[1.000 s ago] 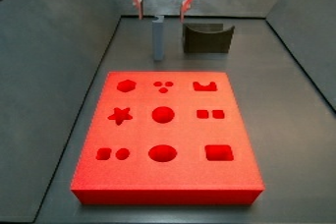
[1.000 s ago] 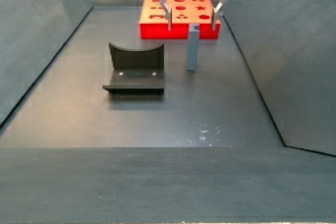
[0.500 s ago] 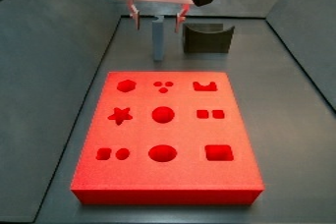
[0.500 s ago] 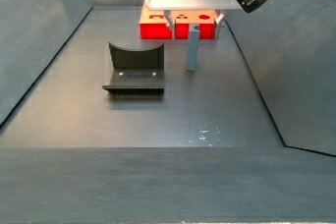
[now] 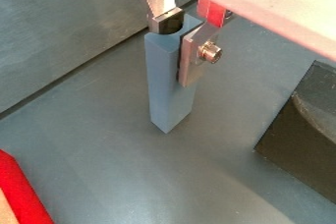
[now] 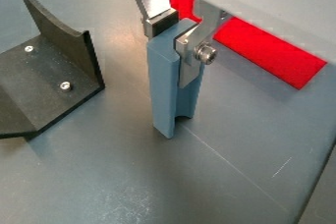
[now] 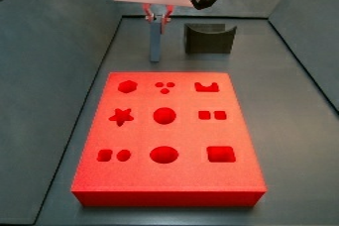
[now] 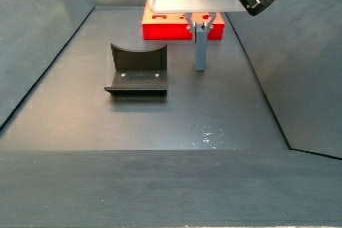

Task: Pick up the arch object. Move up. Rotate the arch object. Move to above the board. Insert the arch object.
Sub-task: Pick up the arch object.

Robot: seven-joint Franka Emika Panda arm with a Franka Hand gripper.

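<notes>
The arch object [image 7: 158, 40] is a pale blue-grey upright bar with a rounded groove down one side. It stands on the grey floor between the board and the fixture, and shows in both wrist views [image 5: 171, 81] [image 6: 168, 90]. My gripper [image 7: 159, 16] is over its top end, with the silver fingers [image 5: 195, 56] pressed on either side of it [image 6: 175, 41]. The bar's foot still rests on the floor [image 8: 201, 47]. The board [image 7: 185, 136] is a bright red slab with shaped recesses; its arch recess [image 7: 205, 87] is in the row nearest the bar.
The dark fixture [image 7: 208, 39] stands beside the bar, a short way off [image 8: 136, 69] [image 6: 39, 71]. Grey walls slope up around the floor. The board's edge [image 6: 269, 51] lies just behind the bar.
My gripper has come down over the bar's top and its fingers have drawn in from wide apart onto the bar. The bar has shifted slightly.
</notes>
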